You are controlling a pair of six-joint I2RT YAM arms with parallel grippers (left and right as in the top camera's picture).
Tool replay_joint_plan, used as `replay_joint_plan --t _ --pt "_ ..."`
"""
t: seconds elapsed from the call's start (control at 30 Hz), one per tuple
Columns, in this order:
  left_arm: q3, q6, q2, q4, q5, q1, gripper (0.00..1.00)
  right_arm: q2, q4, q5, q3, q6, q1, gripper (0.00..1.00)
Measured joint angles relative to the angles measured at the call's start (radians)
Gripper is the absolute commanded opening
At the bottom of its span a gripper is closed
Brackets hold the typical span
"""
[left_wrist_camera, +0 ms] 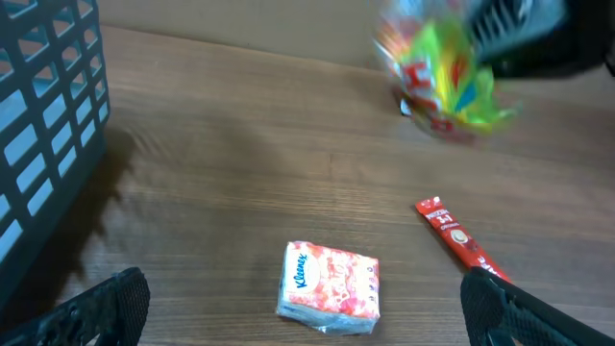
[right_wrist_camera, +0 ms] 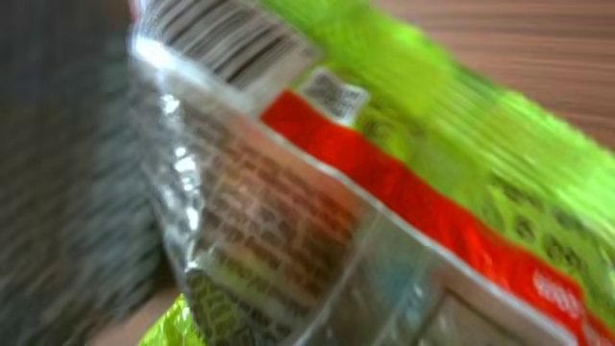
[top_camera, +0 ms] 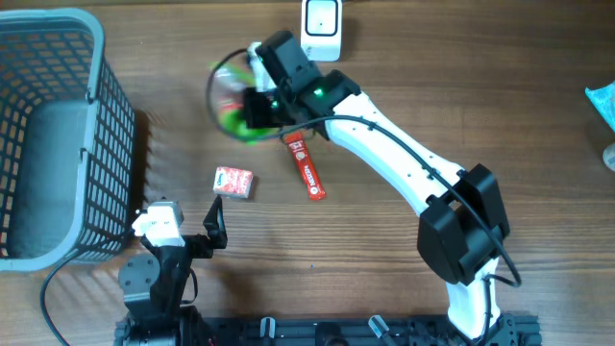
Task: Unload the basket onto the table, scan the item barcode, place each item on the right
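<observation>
R grip (top_camera: 255,99): shut on snack bag (top_camera: 231,101), held up so barcode (right_wrist_camera: 226,38) could face scanner (top_camera: 322,24).
L grip (top_camera: 184,229): wide open, empty, parked clear.

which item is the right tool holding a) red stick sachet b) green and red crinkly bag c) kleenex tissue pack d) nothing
b: the right tool is shut on the green and red bag, while the tissue pack and red sachet lie on the table.
</observation>
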Motion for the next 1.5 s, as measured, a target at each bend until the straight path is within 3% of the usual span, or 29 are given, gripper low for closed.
replay_joint_plan --t 0.1,0.13,0.2,0.23,0.27,0.3,0.4,0.43,0.47,0.53,0.57,0.73,0.9,1.07,1.23,1.27,1.33,1.5 --pt "0.0 0.0 0.0 0.0 0.0 0.0 1.0 -0.002 -0.062 0.443 -0.062 0.232 -0.012 0.07" --pt "0.0 0.0 0.0 0.0 0.0 0.0 1.0 -0.001 -0.062 0.536 -0.121 0.323 -0.021 0.22" --pt "0.0 0.0 0.0 0.0 0.0 0.0 1.0 -0.001 -0.045 0.63 -0.238 0.45 -0.031 0.38" --pt "0.0 0.0 0.0 0.0 0.0 0.0 1.0 -0.001 -0.037 0.647 -0.262 0.474 -0.031 0.6" --pt "0.0 0.0 0.0 0.0 0.0 0.0 1.0 -0.001 -0.026 0.665 -0.282 0.491 -0.029 0.92" --pt "0.0 0.0 0.0 0.0 0.0 0.0 1.0 -0.001 0.003 0.679 -0.283 0.496 -0.029 1.0" --pt "0.0 0.0 0.0 0.0 0.0 0.0 1.0 -0.027 0.015 0.669 -0.268 0.409 -0.029 1.0" --pt "0.0 0.0 0.0 0.0 0.0 0.0 1.0 -0.068 0.014 0.657 -0.262 0.362 -0.029 1.0" --pt "0.0 0.0 0.0 0.0 0.0 0.0 1.0 -0.101 0.012 0.653 -0.256 0.344 -0.029 0.84" --pt "0.0 0.0 0.0 0.0 0.0 0.0 1.0 -0.184 -0.009 0.645 -0.231 0.263 -0.029 0.13" --pt "0.0 0.0 0.0 0.0 0.0 0.0 1.0 -0.204 -0.025 0.645 -0.223 0.224 -0.029 0.04" --pt "0.0 0.0 0.0 0.0 0.0 0.0 1.0 -0.154 0.067 0.609 -0.323 0.132 -0.035 0.04" --pt "0.0 0.0 0.0 0.001 0.0 0.0 1.0 0.051 0.115 0.427 -0.381 0.105 -0.037 0.04" --pt "0.0 0.0 0.0 0.0 0.0 0.0 1.0 0.052 0.138 0.124 -0.377 0.157 -0.04 0.04" --pt "0.0 0.0 0.0 0.0 0.0 0.0 1.0 0.014 0.049 0.069 -0.374 0.106 -0.047 0.04" --pt "0.0 0.0 0.0 0.0 0.0 0.0 1.0 -0.025 0.035 0.087 -0.373 0.099 -0.053 0.1" --pt "0.0 0.0 0.0 0.001 0.0 0.0 1.0 -0.199 -0.029 0.166 -0.365 0.073 -0.082 1.0" --pt "0.0 0.0 0.0 0.0 0.0 0.0 1.0 -0.373 -0.144 0.253 -0.334 0.055 -0.123 1.0"
